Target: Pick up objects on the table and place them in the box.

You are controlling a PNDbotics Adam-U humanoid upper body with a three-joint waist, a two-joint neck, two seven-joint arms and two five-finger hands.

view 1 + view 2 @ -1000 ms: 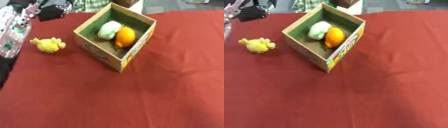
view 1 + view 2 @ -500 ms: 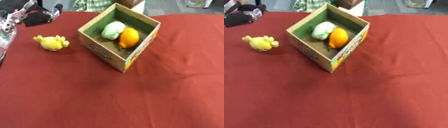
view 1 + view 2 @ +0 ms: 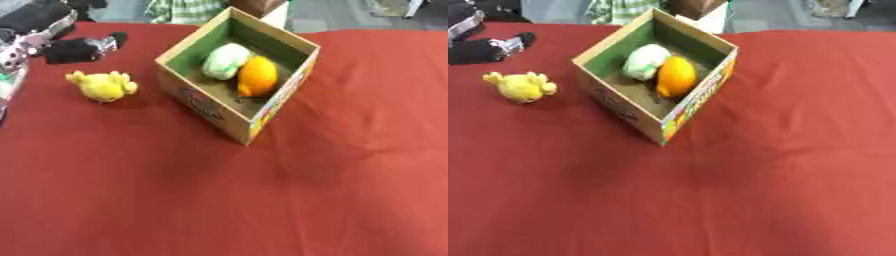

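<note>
The yellow toy (image 3: 102, 85) lies on the tabletop (image 3: 262, 200) left of the box (image 3: 203, 102), just below and right of the left hand (image 3: 77, 49), which is open, empty. The right hand is unseen.

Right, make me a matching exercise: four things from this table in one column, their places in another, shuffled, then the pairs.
Things:
1. yellow plush toy
2. orange fruit
3. pale green and white object
4. left hand

Places:
A. in the box, on the right
B. on the red cloth, left of the box
C. far left edge, beyond the toy
D. in the box, left of the orange one

Pairs: 1-B, 2-A, 3-D, 4-C
</note>
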